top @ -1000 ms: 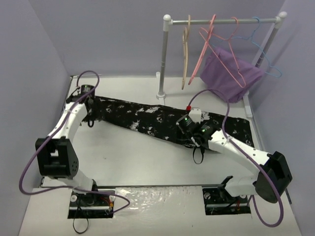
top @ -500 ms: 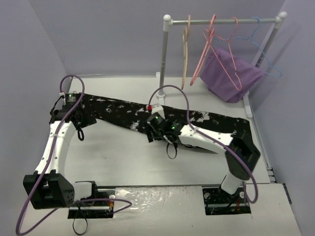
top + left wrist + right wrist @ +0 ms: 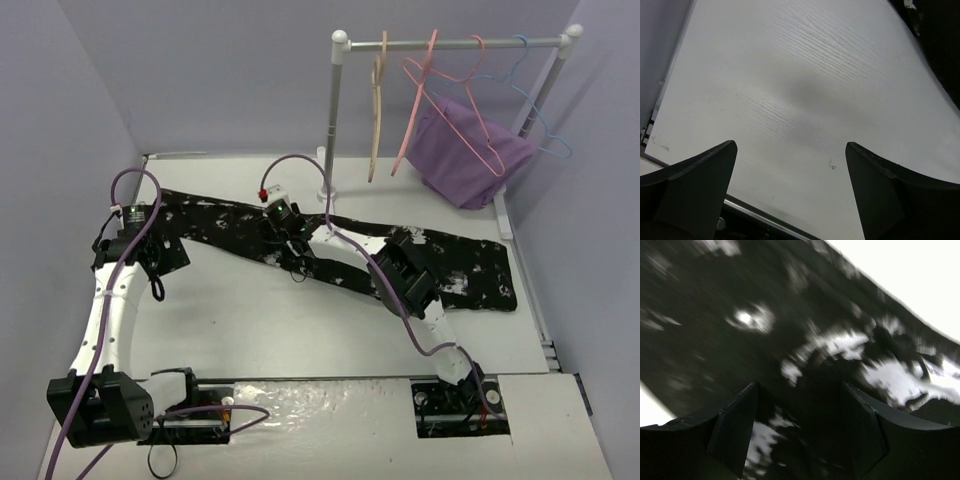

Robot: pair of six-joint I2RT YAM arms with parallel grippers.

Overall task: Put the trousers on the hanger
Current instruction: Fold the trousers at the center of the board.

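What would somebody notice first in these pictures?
The long black trousers with white blotches catch the eye first, spread flat across the table from left to right. The right hand is open just above them. At the back right stands a rail with a cream hanger and a purple cloth hanging on it.

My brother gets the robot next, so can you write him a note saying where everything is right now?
Left gripper: open, holding nothing, over bare table beside the trousers' left end.
Right gripper: open, over the middle of the trousers, not gripping.
The trousers lie spread flat across the table. The beige hanger hangs on the rail, untouched.
Done: nothing yet.
Left: grasp the trousers and get them onto the hanger.
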